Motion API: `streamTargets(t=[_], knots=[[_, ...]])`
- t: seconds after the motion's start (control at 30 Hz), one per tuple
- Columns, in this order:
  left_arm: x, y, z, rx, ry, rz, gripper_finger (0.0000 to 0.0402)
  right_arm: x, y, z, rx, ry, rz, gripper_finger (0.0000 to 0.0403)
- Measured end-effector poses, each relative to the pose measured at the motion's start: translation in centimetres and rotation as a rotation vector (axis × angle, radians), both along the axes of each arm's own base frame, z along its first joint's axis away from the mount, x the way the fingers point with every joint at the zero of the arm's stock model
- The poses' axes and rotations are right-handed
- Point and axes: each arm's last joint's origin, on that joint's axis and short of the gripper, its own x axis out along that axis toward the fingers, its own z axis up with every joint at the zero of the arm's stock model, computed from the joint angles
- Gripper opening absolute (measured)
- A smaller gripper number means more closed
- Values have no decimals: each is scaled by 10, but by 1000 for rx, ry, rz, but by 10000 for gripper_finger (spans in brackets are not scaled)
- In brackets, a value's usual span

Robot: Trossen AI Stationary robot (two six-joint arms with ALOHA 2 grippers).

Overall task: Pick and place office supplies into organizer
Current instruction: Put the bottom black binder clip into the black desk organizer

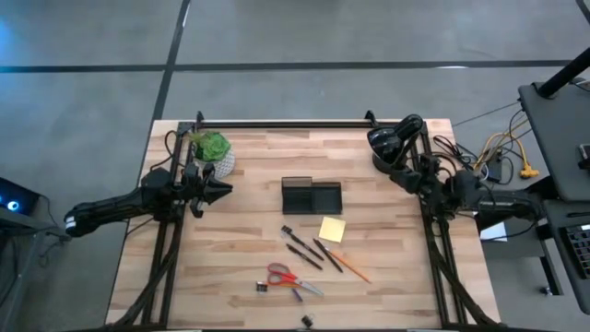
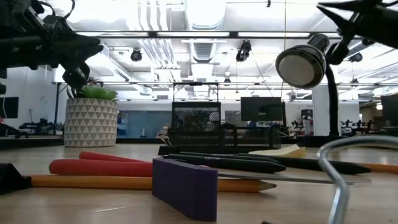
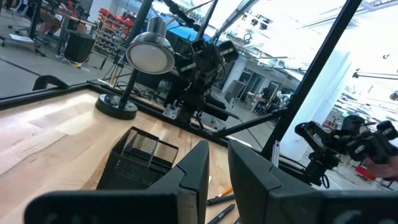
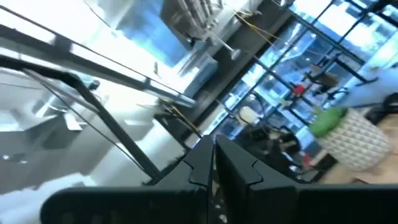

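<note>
Okay, your organizer [image 1: 312, 196] sits mid-table, a dark two-compartment tray; whether anything is in it, you cannot tell from above. In the low view it reads as a black mesh box [image 2: 196, 127] behind the clutter. Just near of it, slightly right, the yellow sticky-note pad [image 1: 332, 230] lies flat. Left of the pad and touching nothing but the wood, several black pens [image 1: 304, 249] lie at slants, and the orange pencil [image 1: 350, 266] runs diagonally toward the near right. Nearer still you have the red-handled scissors [image 1: 288, 278], with a small dark clip [image 1: 262, 288] just left of them and another dark bit [image 1: 307, 321] at the near edge. All supplies are outside the tray, none in any grip.

Your left gripper [image 1: 219, 189] hangs at the left side, beside the potted plant [image 1: 213, 150], well apart from the tray, pointing toward it. Its fingers [image 3: 255, 180] show a narrow gap in the left wrist view, nothing between them. Your right gripper [image 1: 406, 175] is moving at the far right by the round black lamp [image 1: 392, 140], fingers [image 4: 239, 168] pressed together, empty, raised and looking off the table.

Butcher-block table [image 1: 240, 267] carries it all. The low view has the scissor handles [image 2: 99, 167] and pencil [image 2: 124, 182] up close, with a purple block [image 2: 185, 186] in front.
</note>
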Motion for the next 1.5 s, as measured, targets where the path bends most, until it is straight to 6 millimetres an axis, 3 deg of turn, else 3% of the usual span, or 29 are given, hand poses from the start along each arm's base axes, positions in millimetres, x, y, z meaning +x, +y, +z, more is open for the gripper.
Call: streamTargets(t=[0.27, 0.37, 0.53, 0.67, 0.93, 1.1, 1.4, 1.5], knots=[[0, 0, 3, 6, -28, 11, 45, 33, 8, 54, -131, 105, 188, 13], [-1, 0, 6, 14, -58, 14, 44, 51, 9, 63, -129, 259, 239, 13], [-2, 1, 12, 24, -125, 56, 45, 72, 11, 48, 39, 734, 305, 13], [-3, 1, 17, 37, -179, 56, 45, 86, 18, 39, 111, 930, 431, 13], [-3, 1, 19, -147, -206, 21, 45, 120, 46, 24, 171, 1045, 742, 13], [-3, 1, 20, -162, -211, 13, 44, 144, 72, 7, 348, 1177, 693, 13], [-3, 0, 20, -164, -209, 9, 44, 192, 136, 2, 311, 1270, 759, 13], [-3, 1, 19, -164, -204, 9, 44, 212, 151, -6, 372, 1317, 737, 13]])
